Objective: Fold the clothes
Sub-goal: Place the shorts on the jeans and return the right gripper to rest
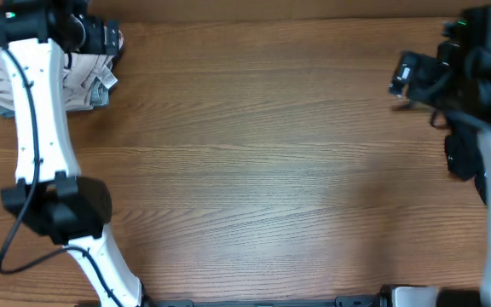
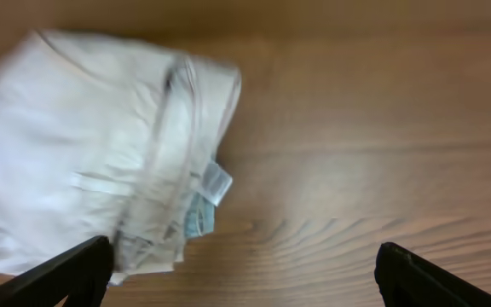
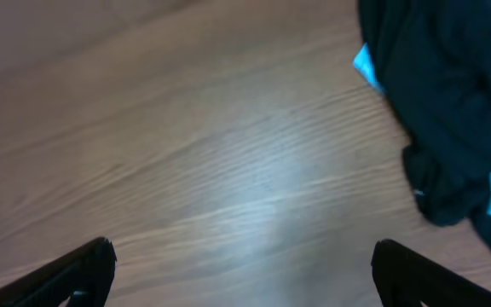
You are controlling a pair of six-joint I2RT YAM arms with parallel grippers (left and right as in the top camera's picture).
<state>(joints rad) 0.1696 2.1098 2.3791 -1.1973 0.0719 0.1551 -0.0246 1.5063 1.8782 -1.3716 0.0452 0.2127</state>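
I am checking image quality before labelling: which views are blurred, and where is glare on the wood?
Left wrist: the shorts are smeared and washed out, with a soft glare patch on the table. Right wrist: everything is soft, a bright sheen crosses the wood, and the black garment shows no detail. Overhead: sharpest, evenly lit, grain clear.

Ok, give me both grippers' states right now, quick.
Left gripper: open, holding nothing; the khaki shorts lie ungripped in front of it.
Right gripper: open, holding nothing; the black garment lies off to one side.
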